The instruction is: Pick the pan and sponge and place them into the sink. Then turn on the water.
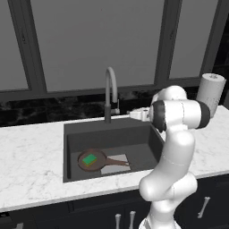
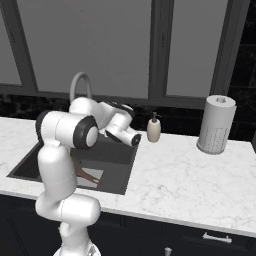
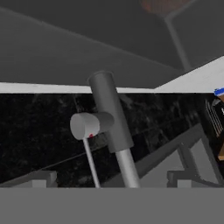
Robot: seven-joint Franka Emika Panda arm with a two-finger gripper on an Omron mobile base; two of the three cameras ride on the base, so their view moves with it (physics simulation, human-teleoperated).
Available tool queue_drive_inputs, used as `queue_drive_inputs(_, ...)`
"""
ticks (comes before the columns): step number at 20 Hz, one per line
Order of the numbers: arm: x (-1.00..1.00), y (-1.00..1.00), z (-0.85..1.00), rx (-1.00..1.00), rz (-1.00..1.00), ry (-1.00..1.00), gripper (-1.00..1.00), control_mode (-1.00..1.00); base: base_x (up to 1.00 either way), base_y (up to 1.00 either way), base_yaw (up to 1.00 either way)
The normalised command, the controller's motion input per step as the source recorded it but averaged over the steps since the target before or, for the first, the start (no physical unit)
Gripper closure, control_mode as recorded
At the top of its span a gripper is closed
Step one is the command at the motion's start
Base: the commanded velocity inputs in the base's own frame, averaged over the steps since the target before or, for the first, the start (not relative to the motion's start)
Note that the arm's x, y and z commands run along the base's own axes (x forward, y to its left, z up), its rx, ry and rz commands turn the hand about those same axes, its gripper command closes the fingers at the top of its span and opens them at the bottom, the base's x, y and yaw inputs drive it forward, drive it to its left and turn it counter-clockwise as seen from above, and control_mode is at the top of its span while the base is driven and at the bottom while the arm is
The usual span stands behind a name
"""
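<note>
Down in the sink (image 1: pixel 71 134), nearest the front, the pan (image 1: pixel 85 162) lies on the dark floor at the left, its handle reaching right over the light patch. On the pan sits the sponge (image 1: pixel 90 159), green side up. Above the sink's right rear corner the gripper (image 1: pixel 133 115) hangs level with jaws spread wide, holding nothing, just right of the faucet (image 1: pixel 109 94). Through the hand view, the faucet's stem and side lever (image 3: pixel 89 125) loom close. Farther right stand a soap bottle (image 2: pixel 153 128) and paper towel roll (image 2: pixel 216 124).
</note>
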Motion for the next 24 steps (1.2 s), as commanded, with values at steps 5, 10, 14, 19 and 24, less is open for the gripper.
queue_drive_inputs(5,0.15,0.09,-0.01,0.0,0.14,-0.04,-1.0,-1.0,0.0,0.0,0.0)
queue_drive_inputs(10,0.08,0.08,0.0,0.0,0.11,-0.2,-1.0,-1.0,0.0,0.0,0.0)
queue_drive_inputs(14,0.01,0.13,0.0,0.0,0.03,-0.24,-1.0,-1.0,0.0,0.0,0.0)
queue_drive_inputs(19,0.24,0.14,0.0,0.0,0.0,-0.09,-1.0,-1.0,0.0,0.0,0.0)
queue_drive_inputs(24,0.42,0.06,0.0,0.0,0.0,0.0,-1.0,-1.0,0.0,0.0,0.0)
